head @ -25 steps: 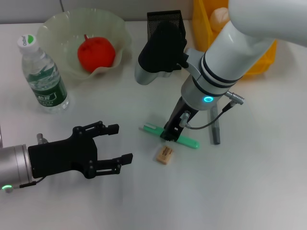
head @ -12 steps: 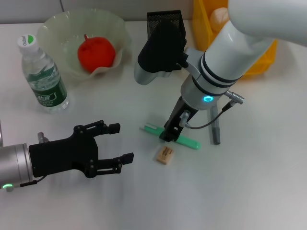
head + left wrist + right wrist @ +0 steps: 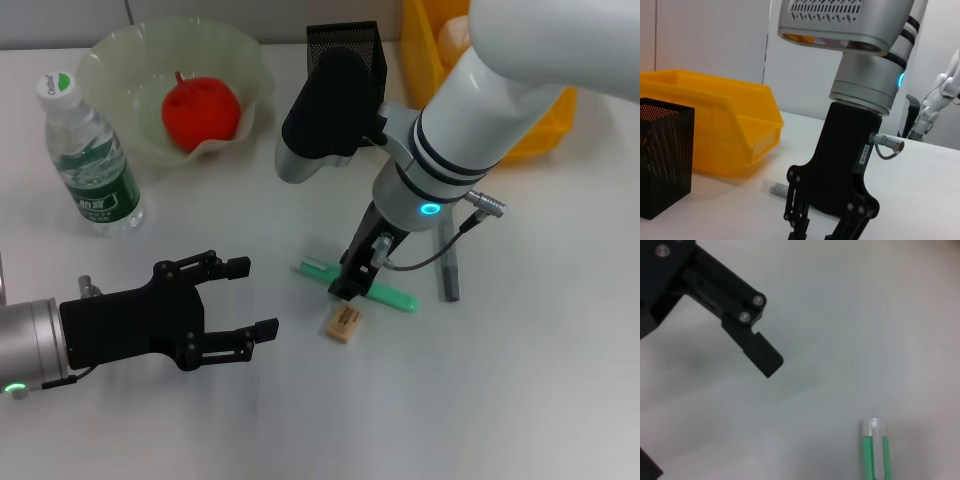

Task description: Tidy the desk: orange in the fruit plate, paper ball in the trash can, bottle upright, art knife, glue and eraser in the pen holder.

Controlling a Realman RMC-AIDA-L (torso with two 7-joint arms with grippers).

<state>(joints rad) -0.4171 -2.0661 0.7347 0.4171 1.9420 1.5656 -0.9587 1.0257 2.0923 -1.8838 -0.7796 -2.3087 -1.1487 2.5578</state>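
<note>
Your left gripper (image 3: 238,298) is hovering low over the white table (image 3: 540,380) with its jaws spread wide and holding nothing. Beyond those jaws, the bottle (image 3: 88,160) is standing upright, and just beside it the fruit plate (image 3: 120,60) is holding the orange (image 3: 200,110).

Past the open left jaws, toward the middle, the eraser (image 3: 343,322) is lying flat on the table. Just behind it a green pen-shaped tool (image 3: 385,294) is lying at a slant; your right wrist view is showing its clear-capped end (image 3: 873,450).

Your right gripper (image 3: 352,281) is pointing straight down at that green tool, its tip at or just above it. Its jaws are standing partly open, though the left wrist view (image 3: 824,235) is cutting off their very tips. A grey pen-like object (image 3: 449,272) is lying just beyond those jaws.

Behind the right arm, the pen holder (image 3: 345,45) is standing upright. The trash can (image 3: 425,50) is sitting beside it, with the paper ball (image 3: 458,38) inside.
</note>
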